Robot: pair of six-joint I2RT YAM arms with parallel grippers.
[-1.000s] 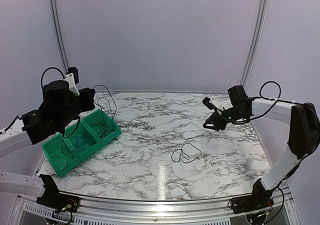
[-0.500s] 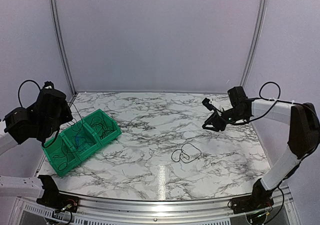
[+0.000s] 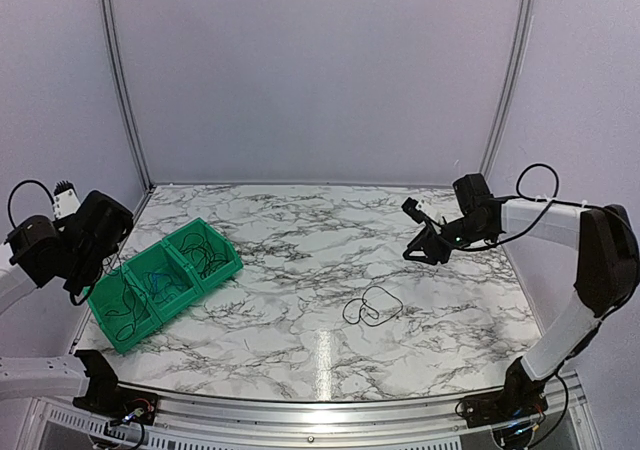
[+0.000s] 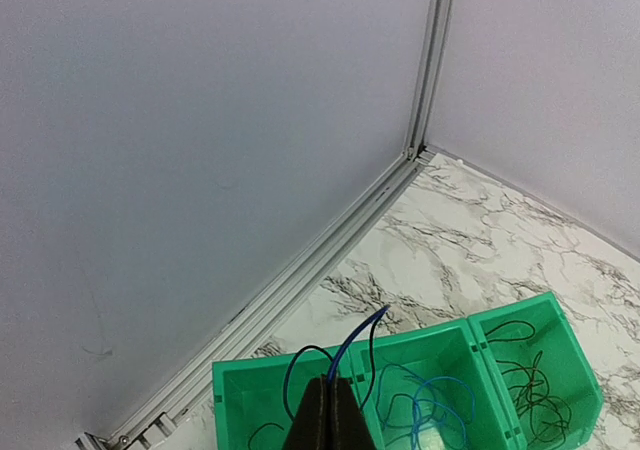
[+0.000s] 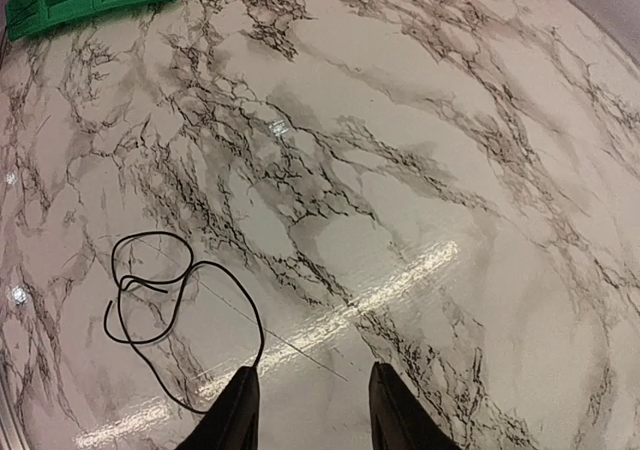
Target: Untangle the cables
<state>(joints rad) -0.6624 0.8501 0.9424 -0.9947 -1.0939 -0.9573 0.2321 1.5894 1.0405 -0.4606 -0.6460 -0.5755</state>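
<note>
In the left wrist view my left gripper (image 4: 333,398) is shut on a blue cable (image 4: 362,338) that arches up out of the jaws, with a thin black wire (image 4: 292,370) looping beside it. It hangs over the green bin (image 4: 470,332). More blue cables (image 4: 432,405) lie in the bin's middle compartment and black cables (image 4: 530,382) in the right one. A single black cable (image 3: 372,307) lies looped on the marble table. My right gripper (image 3: 415,234) hovers open above the table, right of that loop (image 5: 191,263), its fingertips (image 5: 238,410) holding nothing.
The green three-compartment bin (image 3: 205,286) sits at the table's left side, close to the left wall rail (image 4: 330,260). The left arm (image 3: 90,232) overhangs the table's left edge. White walls enclose the back and both sides.
The left arm has swung left, from over the bin's far end out past the table's left edge. The right arm has barely moved and the loop on the table lies as before.
</note>
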